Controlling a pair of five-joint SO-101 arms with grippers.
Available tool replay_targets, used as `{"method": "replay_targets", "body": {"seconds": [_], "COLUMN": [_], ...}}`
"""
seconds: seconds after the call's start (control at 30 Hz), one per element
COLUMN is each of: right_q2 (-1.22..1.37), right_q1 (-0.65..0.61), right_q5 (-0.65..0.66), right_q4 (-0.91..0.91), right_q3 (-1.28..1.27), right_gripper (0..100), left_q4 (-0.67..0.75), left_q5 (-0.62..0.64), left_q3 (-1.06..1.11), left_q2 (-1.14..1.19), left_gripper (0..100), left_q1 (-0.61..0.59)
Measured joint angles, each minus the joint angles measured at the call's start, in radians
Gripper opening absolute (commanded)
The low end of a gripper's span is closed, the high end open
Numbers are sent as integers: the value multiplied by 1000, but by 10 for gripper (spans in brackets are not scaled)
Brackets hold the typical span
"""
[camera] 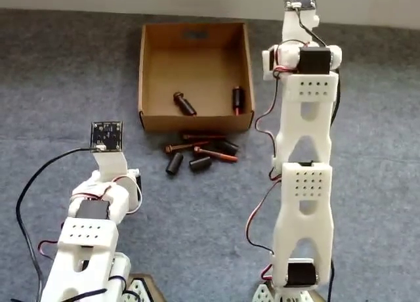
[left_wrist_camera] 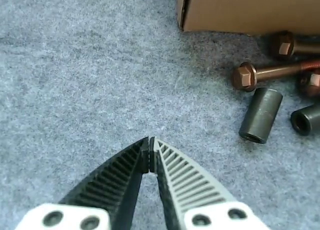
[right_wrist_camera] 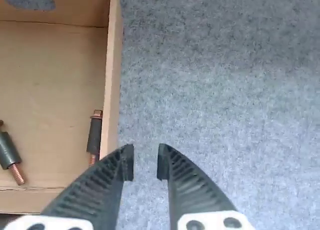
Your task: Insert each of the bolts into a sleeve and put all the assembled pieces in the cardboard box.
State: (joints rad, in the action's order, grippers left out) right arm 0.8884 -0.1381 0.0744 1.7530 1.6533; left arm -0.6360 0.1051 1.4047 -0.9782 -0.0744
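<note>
Left gripper (left_wrist_camera: pixel 150 155): tips pressed together over carpet (left_wrist_camera: pixel 75 65), near loose bolts (left_wrist_camera: pixel 275 72) and sleeves (left_wrist_camera: pixel 261 115). Right gripper (right_wrist_camera: pixel 145 162): slightly spread, empty, beside cardboard box (right_wrist_camera: pixel 114 65) wall. High view: two assembled pieces (camera: pixel 184 103) in box, loose parts just outside.

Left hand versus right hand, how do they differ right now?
The left hand is shut; the right hand is open, with a clear gap. The left hand is over bare carpet near the loose bolts and sleeves; the right hand is beside the cardboard box wall, close to an assembled piece inside. Both hold nothing.
</note>
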Motion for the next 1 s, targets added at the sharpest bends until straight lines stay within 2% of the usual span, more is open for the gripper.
{"method": "replay_targets", "body": {"seconds": [0.1, 0.2, 0.37, 0.47, 0.57, 0.73, 1.0], "right_q2": [-140, -322, -640, -753, -798, -816, -821], "right_q1": [-34, -95, -203, -224, -226, -242, -307], "right_q5": [0, 0, 9, 72, 195, 284, 344], "right_q4": [0, 0, -2, -58, -181, -413, -649], "right_q3": [-52, -222, -697, -1008, -1301, -1677, -1936], "right_gripper": [82, 84, 84, 84, 97, 232, 220], "left_q4": [0, 0, 0, 0, 0, 0, 0], "left_q5": [0, 0, 0, 0, 0, 0, 0], "left_q3": [0, 0, 0, 0, 0, 0, 0], "left_q2": [0, 0, 0, 0, 0, 0, 0], "left_gripper": [45, 45, 45, 45, 45, 45, 45], "left_q1": [0, 0, 0, 0, 0, 0, 0]}}
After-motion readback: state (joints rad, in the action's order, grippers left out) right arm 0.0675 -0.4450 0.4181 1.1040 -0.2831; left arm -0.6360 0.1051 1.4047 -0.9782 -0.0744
